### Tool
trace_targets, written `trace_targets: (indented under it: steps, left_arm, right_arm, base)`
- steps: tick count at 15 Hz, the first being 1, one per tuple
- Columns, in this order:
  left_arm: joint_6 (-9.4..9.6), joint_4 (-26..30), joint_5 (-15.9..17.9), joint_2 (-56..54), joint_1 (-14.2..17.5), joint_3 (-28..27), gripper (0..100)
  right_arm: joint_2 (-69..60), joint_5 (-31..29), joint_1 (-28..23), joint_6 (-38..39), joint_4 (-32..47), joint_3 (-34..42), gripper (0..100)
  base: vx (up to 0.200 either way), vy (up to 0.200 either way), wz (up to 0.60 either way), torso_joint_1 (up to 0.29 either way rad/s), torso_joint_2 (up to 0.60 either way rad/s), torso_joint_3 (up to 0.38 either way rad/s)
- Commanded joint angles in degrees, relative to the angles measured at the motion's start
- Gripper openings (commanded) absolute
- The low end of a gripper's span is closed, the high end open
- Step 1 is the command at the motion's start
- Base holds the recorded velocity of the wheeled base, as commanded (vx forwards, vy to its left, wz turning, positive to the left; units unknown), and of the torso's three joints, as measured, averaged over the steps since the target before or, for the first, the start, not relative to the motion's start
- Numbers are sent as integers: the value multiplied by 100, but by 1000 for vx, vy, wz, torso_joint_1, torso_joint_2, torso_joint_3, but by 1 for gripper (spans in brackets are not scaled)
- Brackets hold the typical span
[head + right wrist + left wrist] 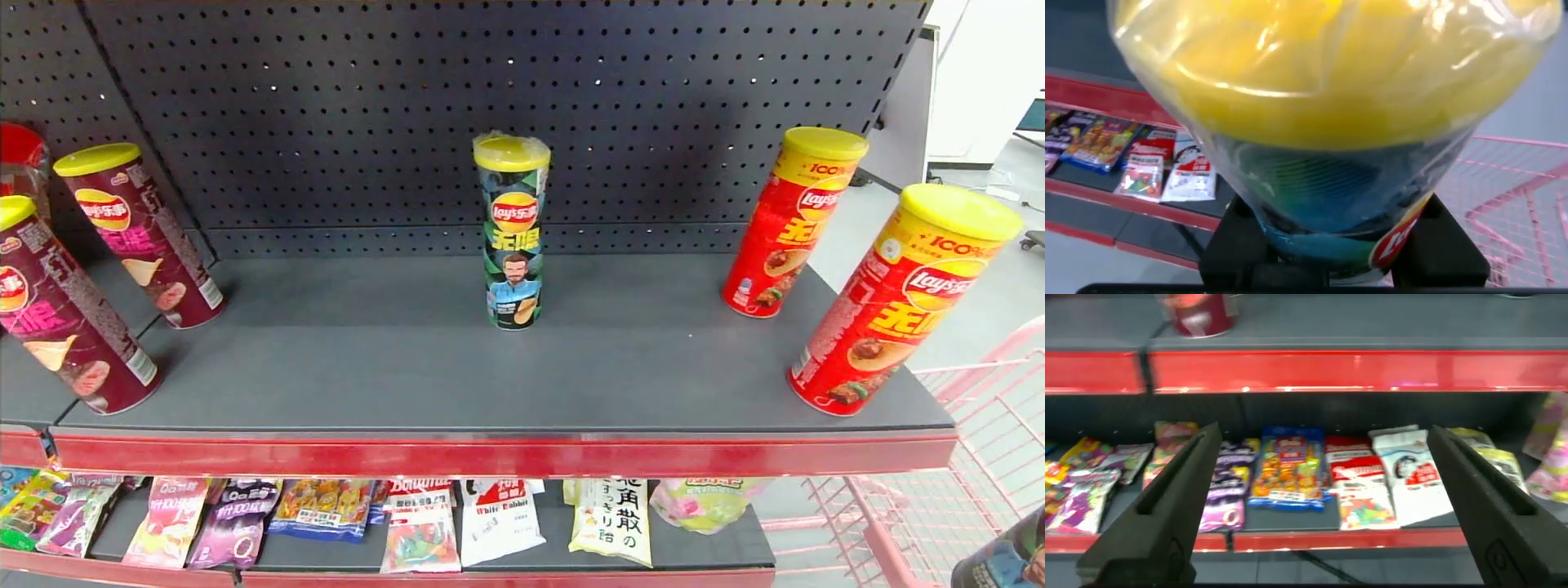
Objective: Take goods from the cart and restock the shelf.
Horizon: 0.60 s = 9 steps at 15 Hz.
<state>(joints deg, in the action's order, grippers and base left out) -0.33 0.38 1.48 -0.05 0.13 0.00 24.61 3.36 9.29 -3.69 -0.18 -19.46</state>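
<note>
A blue-green chip can [1331, 106] with a yellow lid under clear wrap sits between the fingers of my right gripper [1339, 249], which is shut on it. An edge of this can [1002, 560] peeks in at the head view's lower right, above the pink cart [971, 465]. On the grey upper shelf [490, 367] a matching blue-green can [512, 233] stands upright in the middle. My left gripper [1323, 431] is open and holds nothing, level with the lower shelf of snack bags [1290, 469].
Two red cans [792, 220] [902, 298] stand at the shelf's right end, and two maroon cans [139, 233] [61, 306] at its left. A dark pegboard [490, 106] backs the shelf. A red rail [490, 453] edges its front. Bare shelf lies on both sides of the middle can.
</note>
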Motion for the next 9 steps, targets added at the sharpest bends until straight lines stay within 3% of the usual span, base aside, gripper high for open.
trace_targets:
  steps: [1,4,7,9]
  left_arm:
    - [-2,-3,2,5,4,0,100]
    - [-2,-3,2,5,4,0,100]
    - [-2,-3,2,5,4,0,100]
    - [-2,-3,2,5,4,0,100]
  right_arm:
    - [-97,138,12,0,-34,100,0]
    - [-273,569,20,0,-8,82,0]
    - [-264,701,38,0,1,74,0]
    - [-282,709,38,0,9,109,0]
  base:
    - [0,0,0,0,0,0]
    - [0,0,0,0,0,0]
    - [200,0,0,-3,-7,7]
    - [0,0,0,0,0,0]
